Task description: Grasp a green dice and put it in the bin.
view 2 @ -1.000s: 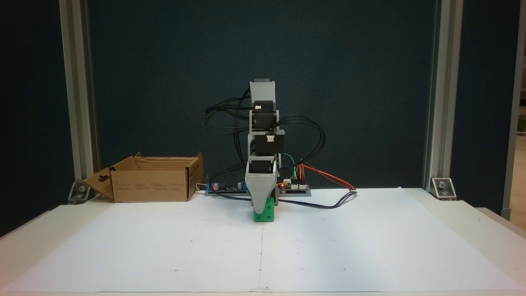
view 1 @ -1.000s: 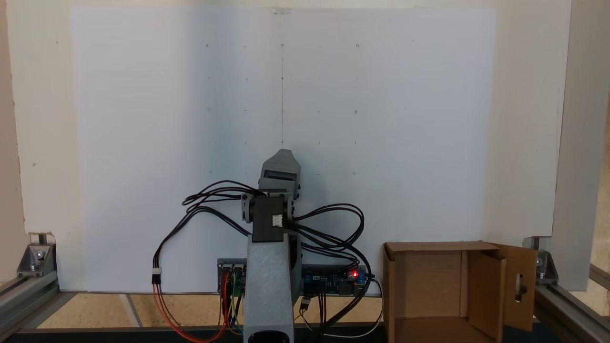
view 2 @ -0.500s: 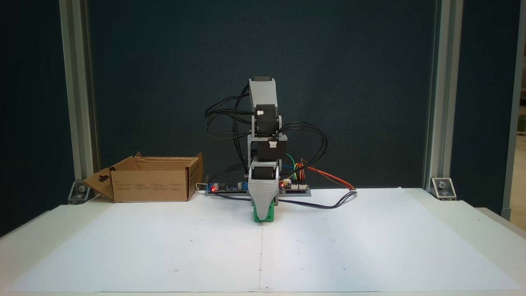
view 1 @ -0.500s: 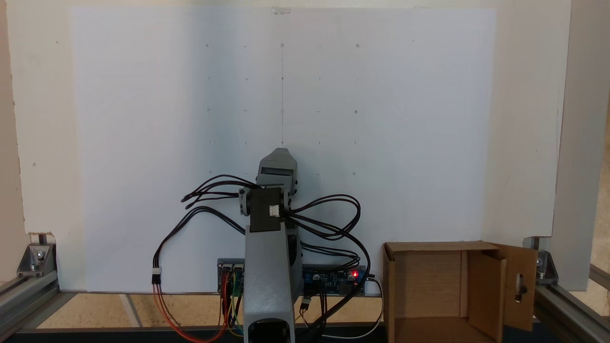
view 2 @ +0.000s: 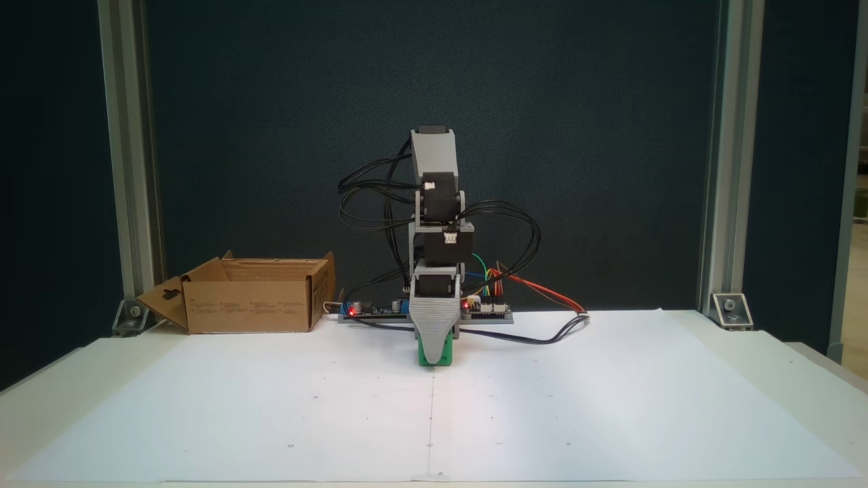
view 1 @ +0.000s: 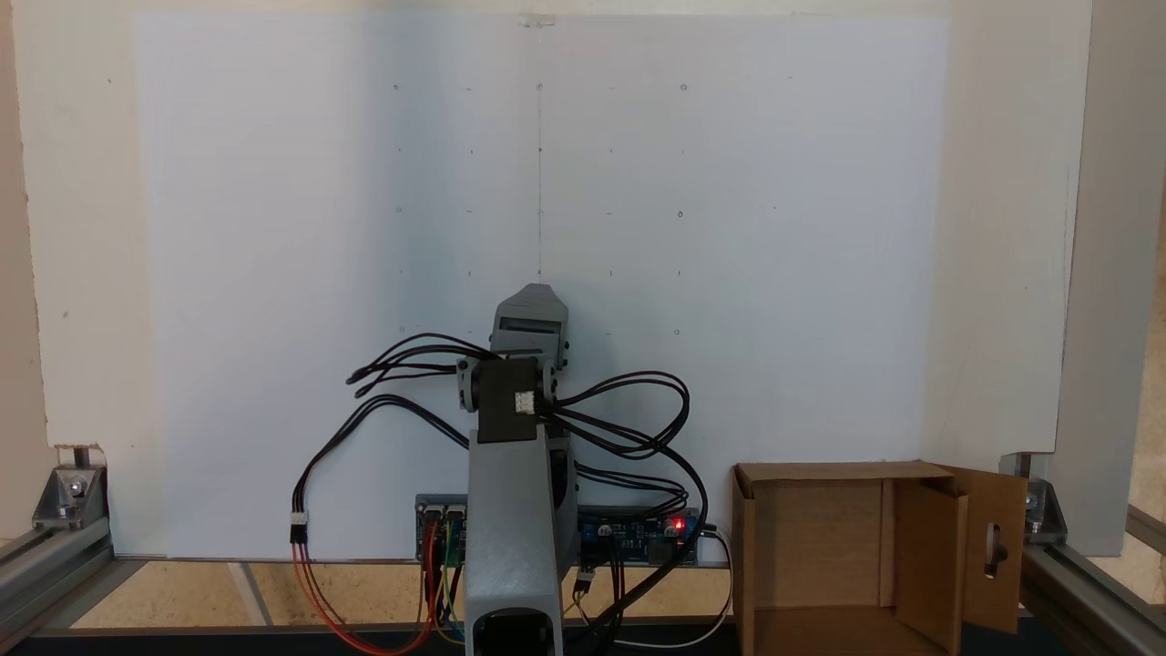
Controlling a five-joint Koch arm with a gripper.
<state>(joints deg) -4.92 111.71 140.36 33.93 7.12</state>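
The green dice [view 2: 434,357] rests on the white paper just in front of the robot base. My gripper [view 2: 432,347] points straight down over it. Its grey front jaw covers the dice's top and middle, so only the lower green part and side edges show. The second jaw lies behind the first, so I cannot tell whether the dice is clamped. In the fixed view from behind, the gripper [view 1: 532,305] hides the dice. The bin [view 2: 251,305] is an open brown cardboard box at the left, beside the base. From behind, the bin [view 1: 811,538] stands at the lower right.
Controller boards [view 2: 485,308] and looping black cables [view 1: 629,410] sit around the base. Aluminium frame posts [view 2: 729,169] stand at both sides. The white paper sheet [view 2: 610,407] stretches wide in front of the arm. The bin's flap with the slot [view 1: 995,547] hangs outward.
The arm has dropped lower and the gripper has come down over the dice, covering more of it. Over the last half second almost nothing has moved.
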